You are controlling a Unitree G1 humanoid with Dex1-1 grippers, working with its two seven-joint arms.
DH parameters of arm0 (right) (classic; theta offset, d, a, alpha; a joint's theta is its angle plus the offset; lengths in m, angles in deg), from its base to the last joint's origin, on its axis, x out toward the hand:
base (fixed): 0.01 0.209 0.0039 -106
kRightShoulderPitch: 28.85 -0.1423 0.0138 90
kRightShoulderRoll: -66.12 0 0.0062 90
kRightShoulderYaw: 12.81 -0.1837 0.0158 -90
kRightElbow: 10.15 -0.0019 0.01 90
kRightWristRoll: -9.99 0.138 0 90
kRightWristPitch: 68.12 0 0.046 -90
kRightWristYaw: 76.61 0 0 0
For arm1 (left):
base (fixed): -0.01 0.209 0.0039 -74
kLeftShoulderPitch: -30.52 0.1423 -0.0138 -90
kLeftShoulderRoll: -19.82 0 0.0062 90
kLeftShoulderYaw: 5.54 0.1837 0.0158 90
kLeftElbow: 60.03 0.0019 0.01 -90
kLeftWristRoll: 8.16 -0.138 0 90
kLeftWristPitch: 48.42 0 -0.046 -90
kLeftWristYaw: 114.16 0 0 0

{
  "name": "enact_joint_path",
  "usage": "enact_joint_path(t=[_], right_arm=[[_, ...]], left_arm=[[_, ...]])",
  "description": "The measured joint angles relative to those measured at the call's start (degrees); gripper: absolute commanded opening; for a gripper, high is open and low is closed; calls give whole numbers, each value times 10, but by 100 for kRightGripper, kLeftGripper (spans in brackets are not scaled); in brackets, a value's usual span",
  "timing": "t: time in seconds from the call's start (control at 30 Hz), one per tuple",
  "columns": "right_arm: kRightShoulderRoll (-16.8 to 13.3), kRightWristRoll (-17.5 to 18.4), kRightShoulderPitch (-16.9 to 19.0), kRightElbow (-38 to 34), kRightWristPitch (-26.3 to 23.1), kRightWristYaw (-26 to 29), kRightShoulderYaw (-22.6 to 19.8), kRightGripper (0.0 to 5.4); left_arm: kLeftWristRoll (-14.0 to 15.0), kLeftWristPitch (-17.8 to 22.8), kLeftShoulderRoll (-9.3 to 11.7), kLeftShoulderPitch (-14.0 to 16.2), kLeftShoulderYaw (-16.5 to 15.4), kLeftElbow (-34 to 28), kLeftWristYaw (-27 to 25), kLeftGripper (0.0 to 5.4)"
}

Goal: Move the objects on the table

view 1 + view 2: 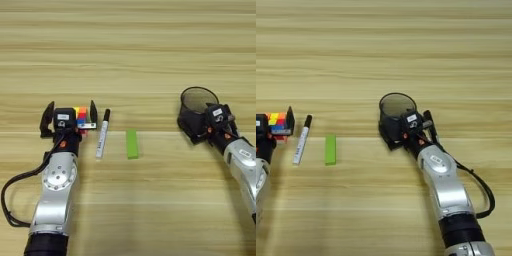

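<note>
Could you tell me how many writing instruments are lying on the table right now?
1: a white marker, between the puzzle cube and the green bar. Others may be hidden.

A: How is the left arm lying?
B: It is reaching up from the near-left edge, wrist straight, and the left gripper (pixel 69 115) is holding its two black fingers (pixel 47 119) spread wide.
A: And the right arm?
B: It is angling in from the near right, and the right gripper (pixel 406 131) is pointing up and left.
</note>
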Motion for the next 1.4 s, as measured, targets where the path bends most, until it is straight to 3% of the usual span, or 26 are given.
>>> enact_joint_path(t=[0.27,0.77,1.23,1.3,1.4], right_arm=[[2,1,25,-45,-9,16,12,486],[11,8,110,-153,-46,27,66,485],[10,8,124,-169,-46,29,92,485],[9,8,124,-169,-46,29,93,530],[7,8,129,-164,-49,30,95,538]], left_arm=[[0,0,0,0,1,0,3,540],[0,0,-1,0,2,-1,4,540],[0,0,-1,0,2,-1,4,540],[0,0,-1,0,2,-1,4,540],[0,0,-1,0,2,-1,4,540]])
